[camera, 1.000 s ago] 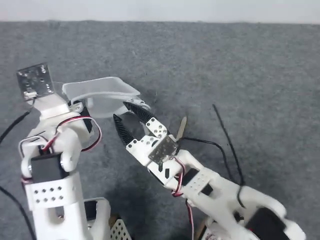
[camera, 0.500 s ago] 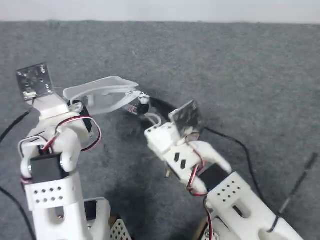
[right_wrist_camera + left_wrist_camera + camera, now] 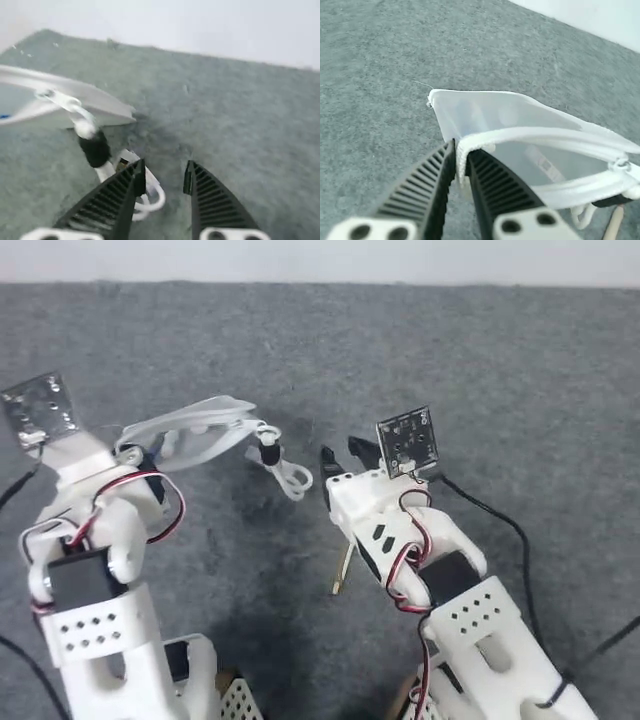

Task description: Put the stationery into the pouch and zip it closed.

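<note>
Left claw (image 3: 459,150) is clamped on the rim of the translucent white zip pouch (image 3: 520,117), holding it over the grey carpeted worktop (image 3: 500,390) with the mouth gaping. Right claw (image 3: 164,175) sits open and empty just short of the black-beaded white zipper cord (image 3: 95,147). There's a thin wooden stick (image 3: 343,568) lying on the worktop under that arm, so I'd say loading isn't done: grab that first, then go for the pull.

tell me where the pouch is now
High view, left of centre: the pouch, its rim pinched in the left gripper, the open right gripper beside it.

grey carpeted table (image 3: 520,370); pale wall (image 3: 320,260) along its far edge.
</note>
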Controlling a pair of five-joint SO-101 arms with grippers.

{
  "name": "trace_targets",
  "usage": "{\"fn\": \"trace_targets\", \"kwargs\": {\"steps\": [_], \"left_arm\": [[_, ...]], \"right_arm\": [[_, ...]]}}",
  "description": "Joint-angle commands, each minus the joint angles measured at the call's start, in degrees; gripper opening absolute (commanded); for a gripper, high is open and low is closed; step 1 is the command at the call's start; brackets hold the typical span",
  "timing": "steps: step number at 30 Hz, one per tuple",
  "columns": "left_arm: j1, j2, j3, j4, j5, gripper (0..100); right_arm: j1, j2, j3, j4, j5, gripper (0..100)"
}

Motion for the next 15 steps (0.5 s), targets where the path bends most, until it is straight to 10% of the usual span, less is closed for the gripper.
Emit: {"fn": "trace_targets", "kwargs": {"steps": [1,15], "left_arm": [[-1.0,-1.4,-2.3,-2.5,1.3,1],[-1.0,-1.5,-1.3,-3.4,2.2,1]], "right_arm": [[1.1,-2.6,-4.1,3.6,-0.6,11.5],[5.1,9.7,-13.5,16.7,-5.7,12.0]]}}
